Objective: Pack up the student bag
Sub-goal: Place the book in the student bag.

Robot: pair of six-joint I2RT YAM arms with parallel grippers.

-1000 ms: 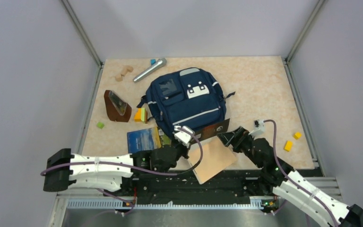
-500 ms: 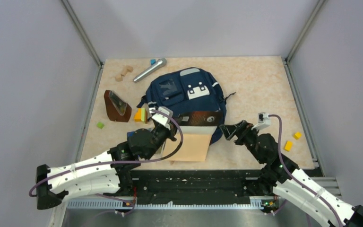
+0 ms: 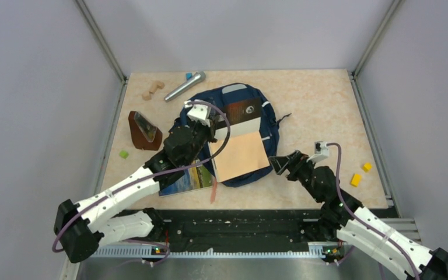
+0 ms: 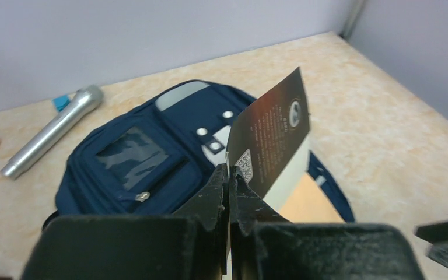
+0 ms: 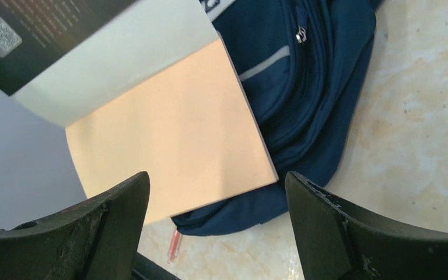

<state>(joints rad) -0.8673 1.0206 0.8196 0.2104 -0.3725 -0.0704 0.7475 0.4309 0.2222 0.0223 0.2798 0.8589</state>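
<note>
As left pincer [image 4: 228, 175] grips book [image 4: 275, 131], bag [image 4: 93, 175] lies below

the book [image 3: 240, 154] hanging from the left gripper [image 4: 228, 175] lies over the student bag [image 4: 169, 175] and blocks the way straight ahead of the right gripper [image 3: 275, 165]. to that gripper's right the table [image 3: 321, 105] is bare out to a yellow block [image 3: 356, 179]. beyond the left gripper lies a microphone [image 3: 184, 86].

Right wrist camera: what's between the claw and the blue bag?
In the right wrist view, an open book hangs between the right gripper and the student bag, covering part of it.
</note>
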